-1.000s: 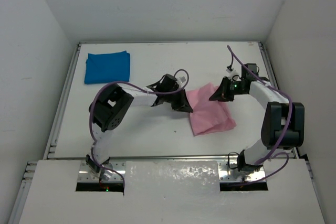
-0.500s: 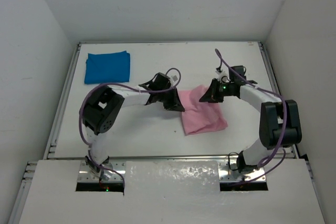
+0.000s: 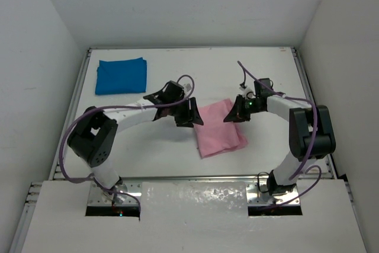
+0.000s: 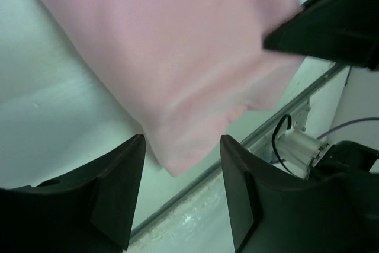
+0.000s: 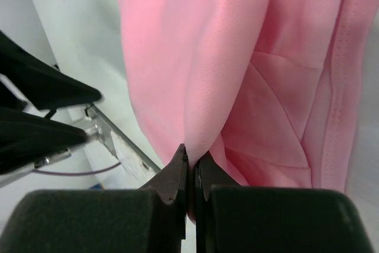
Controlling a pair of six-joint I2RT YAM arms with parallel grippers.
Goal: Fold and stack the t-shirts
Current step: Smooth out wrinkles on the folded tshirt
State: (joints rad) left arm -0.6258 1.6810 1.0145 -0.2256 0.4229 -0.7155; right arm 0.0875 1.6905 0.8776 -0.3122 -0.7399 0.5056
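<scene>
The pink t-shirt (image 3: 218, 127) lies folded on the white table, a little right of centre. My right gripper (image 3: 235, 112) is shut on a pinched fold at its far right corner; the right wrist view shows the pink t-shirt (image 5: 237, 75) squeezed between the two black fingertips (image 5: 177, 167). My left gripper (image 3: 193, 117) stands open at the shirt's far left corner. In the left wrist view the pink t-shirt (image 4: 177, 57) lies beyond the parted fingers (image 4: 118, 182) and nothing sits between them. The blue t-shirt (image 3: 121, 76) rests as a folded rectangle at the far left.
A raised metal rail (image 3: 71, 111) runs along the table's left side and another rail (image 3: 308, 81) along the right. White walls enclose the table. The mounting plate (image 3: 195, 199) with both arm bases lies at the near edge.
Both arms moved left, dragging the pink t-shirt leftward and toward the near edge. My left gripper, shut before, has opened and let go of the shirt's corner. The right stays shut on it.
</scene>
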